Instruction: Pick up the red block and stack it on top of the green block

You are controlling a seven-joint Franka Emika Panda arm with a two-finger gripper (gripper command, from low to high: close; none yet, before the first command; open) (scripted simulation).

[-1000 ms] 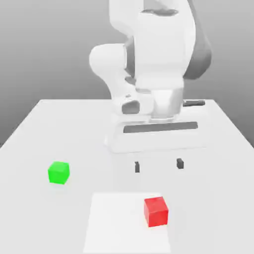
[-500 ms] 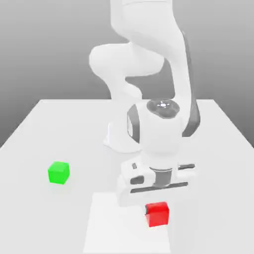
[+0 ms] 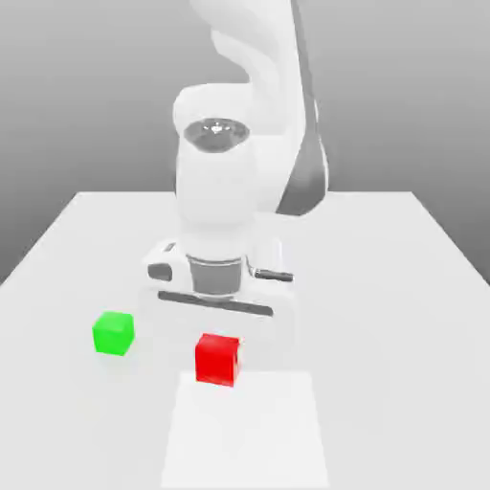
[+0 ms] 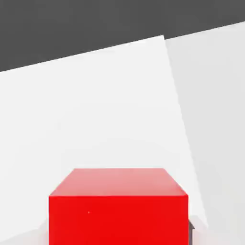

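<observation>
The red block (image 3: 217,360) hangs just under my white hand, with my gripper (image 3: 218,343) shut on it. It seems lifted a little off the table, toward the front and middle in the exterior view. In the hand view the red block (image 4: 117,206) sits very close, with a dark bit of a finger (image 4: 191,230) at its side. The green block (image 3: 113,333) rests on the white table (image 3: 402,287) at the exterior view's left, about a block's width away from the red one and apart from it.
A paler square patch (image 3: 244,431) lies on the table at the front, just below the held block. The arm's white base and links (image 3: 239,105) rise behind the hand. The table's edges run along the exterior view's left and right.
My gripper came down over the red block and shut on it. It has since carried the block to the exterior view's left and away from the front patch, toward the green block.
</observation>
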